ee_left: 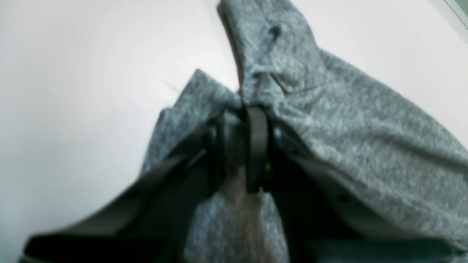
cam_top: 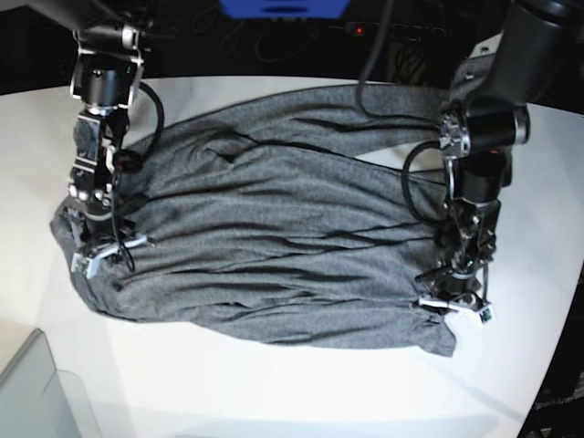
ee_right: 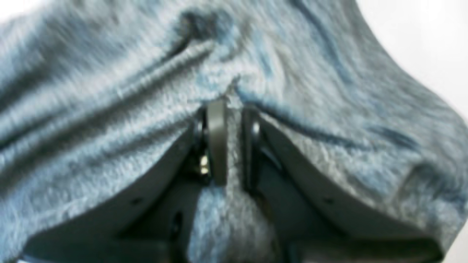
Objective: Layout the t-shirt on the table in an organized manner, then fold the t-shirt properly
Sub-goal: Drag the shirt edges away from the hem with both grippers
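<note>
My left claw (cam_top: 453, 304) is part open over one end and my right claw (cam_top: 99, 255) clenches the other end of the t-shirt (cam_top: 274, 246), which lies stretched between them on the table (cam_top: 274, 401), long axis running claw to claw, neither arm nearer.

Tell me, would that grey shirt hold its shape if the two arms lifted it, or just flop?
Most likely flop. The t-shirt already bunches into soft folds where the right tool pinches it, so it should sag between the two arms. It looks light for its spread. On the glossy table it would probably slide easily rather than catch.
</note>
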Robot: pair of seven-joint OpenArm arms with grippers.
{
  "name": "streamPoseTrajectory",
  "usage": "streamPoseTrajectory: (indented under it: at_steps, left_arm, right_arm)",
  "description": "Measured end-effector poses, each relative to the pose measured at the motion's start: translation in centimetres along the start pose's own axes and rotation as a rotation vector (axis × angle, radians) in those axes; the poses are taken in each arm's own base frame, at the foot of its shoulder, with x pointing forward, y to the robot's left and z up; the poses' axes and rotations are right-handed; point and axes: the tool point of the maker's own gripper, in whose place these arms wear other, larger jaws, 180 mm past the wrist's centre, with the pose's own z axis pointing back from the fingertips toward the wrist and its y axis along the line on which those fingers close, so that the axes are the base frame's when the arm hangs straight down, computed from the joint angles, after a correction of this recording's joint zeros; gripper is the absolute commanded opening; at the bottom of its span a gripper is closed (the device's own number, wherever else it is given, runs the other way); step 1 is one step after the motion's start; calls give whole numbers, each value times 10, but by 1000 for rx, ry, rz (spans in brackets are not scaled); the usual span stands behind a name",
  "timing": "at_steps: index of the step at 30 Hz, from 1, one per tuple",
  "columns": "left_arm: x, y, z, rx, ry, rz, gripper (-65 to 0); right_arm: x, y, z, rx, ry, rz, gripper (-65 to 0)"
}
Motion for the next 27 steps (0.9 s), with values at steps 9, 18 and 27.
streamPoseTrajectory:
  at_steps: [9, 18, 27]
  left_arm:
    - [60, -38, 2, -85, -98, -7, -542]
    - [23, -28, 98, -188, -20, -45, -542]
    - [-34, 33, 192, -125, 136, -100, -485]
  right_arm:
    - [33, -5, -16, -16, 23, -12, -577]
    - [92, 23, 36, 45, -219, 5, -576]
    - [42, 44, 80, 76, -144, -29, -576]
